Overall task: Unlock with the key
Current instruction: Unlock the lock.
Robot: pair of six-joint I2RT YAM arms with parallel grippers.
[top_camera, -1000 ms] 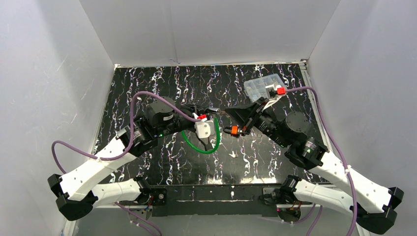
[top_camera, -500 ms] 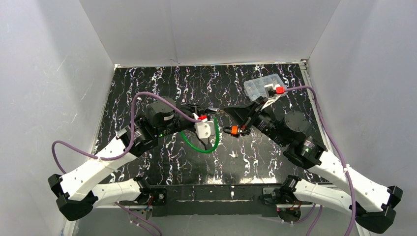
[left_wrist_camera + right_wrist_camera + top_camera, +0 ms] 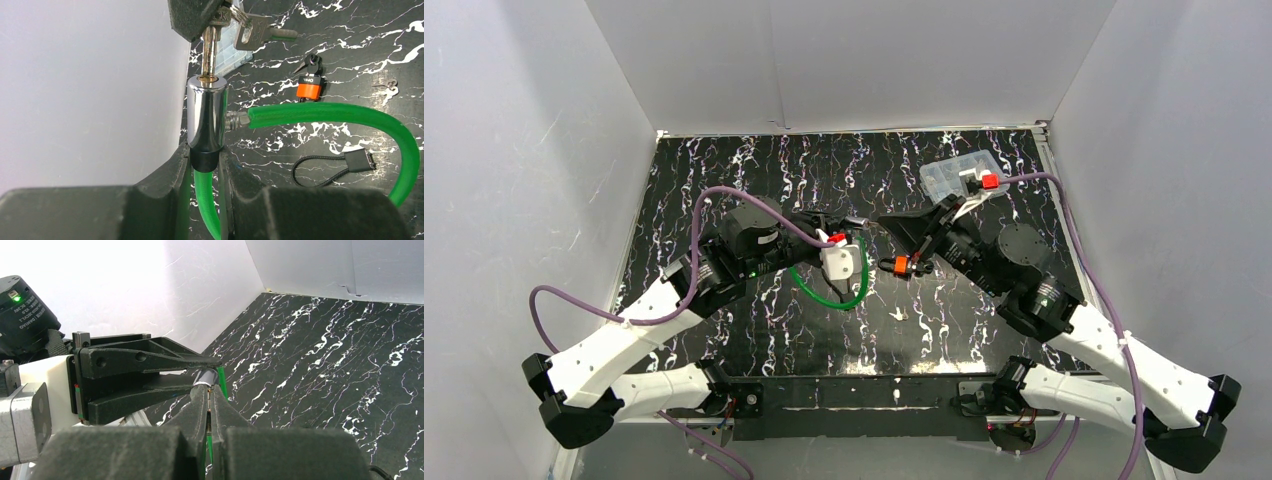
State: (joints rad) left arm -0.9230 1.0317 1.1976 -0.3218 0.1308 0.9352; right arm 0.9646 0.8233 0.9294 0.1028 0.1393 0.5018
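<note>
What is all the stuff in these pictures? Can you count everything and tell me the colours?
table: one, black with white streaks, under everything.
cable lock: one, green cable with a shiny silver barrel, held up near the middle.
key: one, silver, its tip in the top of the barrel.
spare key: one, silver, hanging on the same ring.
small padlock: one, orange, lying on the table.
cord loop: one, black with a little tag, lying on the table.
plastic box: one, clear, back right of the table.
left gripper: one, black, shut on the cable lock.
right gripper: one, black, shut on the key.
</note>
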